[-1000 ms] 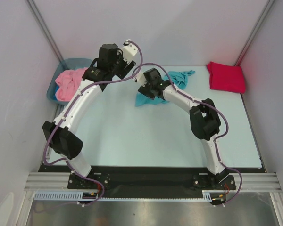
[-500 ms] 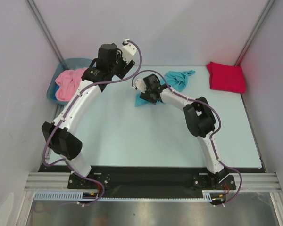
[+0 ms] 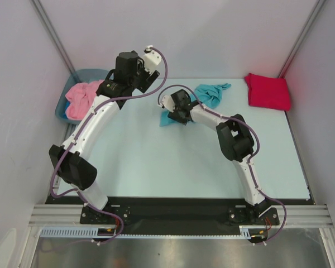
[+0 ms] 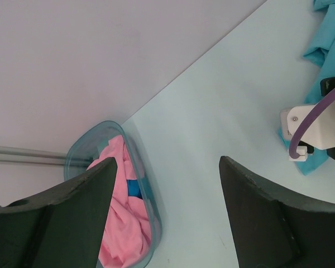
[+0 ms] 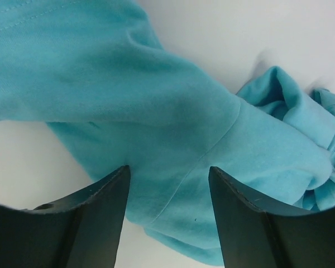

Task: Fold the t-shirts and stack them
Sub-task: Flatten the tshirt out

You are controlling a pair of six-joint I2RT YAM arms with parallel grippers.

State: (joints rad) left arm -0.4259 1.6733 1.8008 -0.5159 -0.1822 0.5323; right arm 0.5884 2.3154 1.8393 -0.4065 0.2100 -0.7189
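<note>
Right gripper (image 5: pixel 167 173) is down on the crumpled turquoise t-shirt (image 5: pixel 156 100) at the far middle of the table (image 3: pixel 134 162), jaws half-open straddling a fold, probably to pinch and spread it, while the left gripper (image 4: pixel 168 162) hangs wide open, empty.

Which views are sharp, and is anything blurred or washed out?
Top external: even light, sharp throughout, no glare on the table. Left wrist: pink t-shirt clear, dark fingers lack detail. Right wrist: turquoise t-shirt sharp, seams legible; table washed near white.
</note>
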